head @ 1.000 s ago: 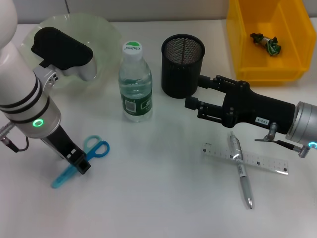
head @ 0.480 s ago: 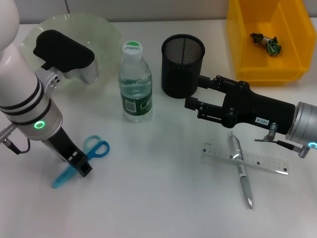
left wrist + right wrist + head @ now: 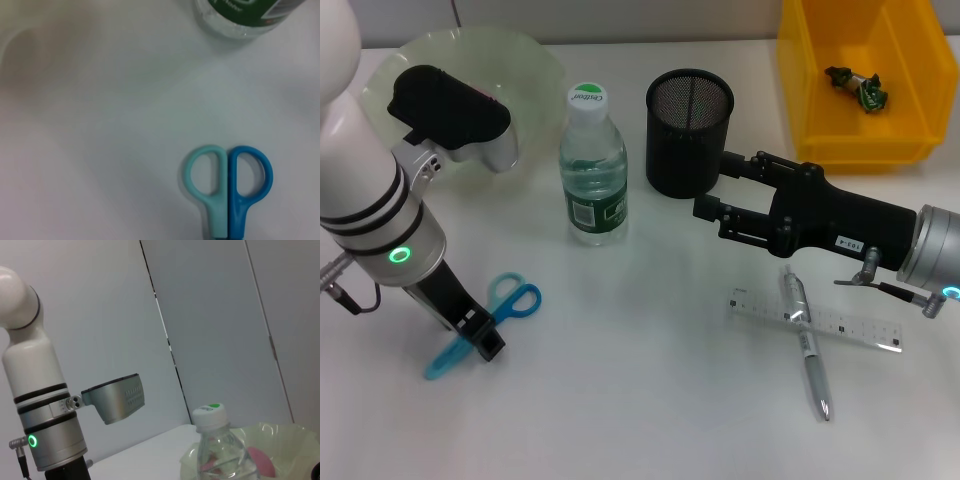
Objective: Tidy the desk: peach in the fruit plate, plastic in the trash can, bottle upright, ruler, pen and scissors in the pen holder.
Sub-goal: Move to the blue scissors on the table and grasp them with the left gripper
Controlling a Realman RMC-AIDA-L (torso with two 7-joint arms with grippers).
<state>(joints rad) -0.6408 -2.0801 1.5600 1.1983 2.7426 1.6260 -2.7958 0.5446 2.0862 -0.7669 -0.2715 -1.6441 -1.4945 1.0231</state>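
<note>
Little has changed since the earlier frame: left gripper [image 3: 480,333] stays low over the scissors [image 3: 485,324], shifted only slightly; its jaws are not clamped. Right gripper [image 3: 720,190] holds position, fingers spread around nothing, beside the pen holder [image 3: 688,131]. Bottle [image 3: 593,168] stands upright, cap lettering unreadable. Pen [image 3: 803,338] lies across the ruler [image 3: 814,320], open desk around both.

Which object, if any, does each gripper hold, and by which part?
The left gripper is down at the blades of the scissors; it does not grip them. The right gripper, beside the pen holder, holds nothing.
</note>
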